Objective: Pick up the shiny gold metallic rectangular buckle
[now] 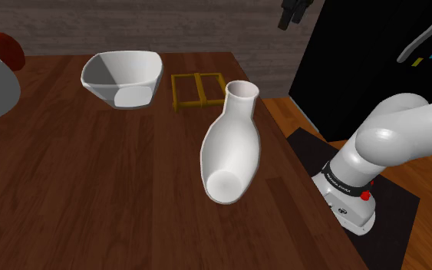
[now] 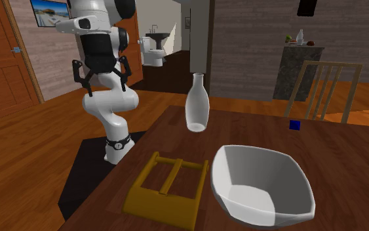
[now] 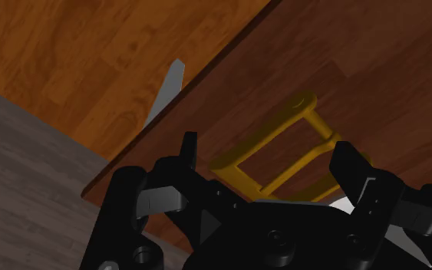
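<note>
gripper [image 3: 269,159] open, fingers spread, held above the table [image 1: 91,192]; gold buckle [image 1: 197,90] lies flat between bowl [image 1: 103,77] and vase [image 1: 233,146], apparently lined up between the fingers for descent.

No legible txt; marking on arm base band [image 1: 335,181] unreadable

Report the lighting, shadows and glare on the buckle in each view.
Shoulder view: the buckle is dull yellow on the dark table, no glare or clear shadow. Second exterior view: it reads matte mustard, evenly lit; the white bowl beside it shades softly. Wrist view: flat yellow, no highlight, past the open gripper.
</note>
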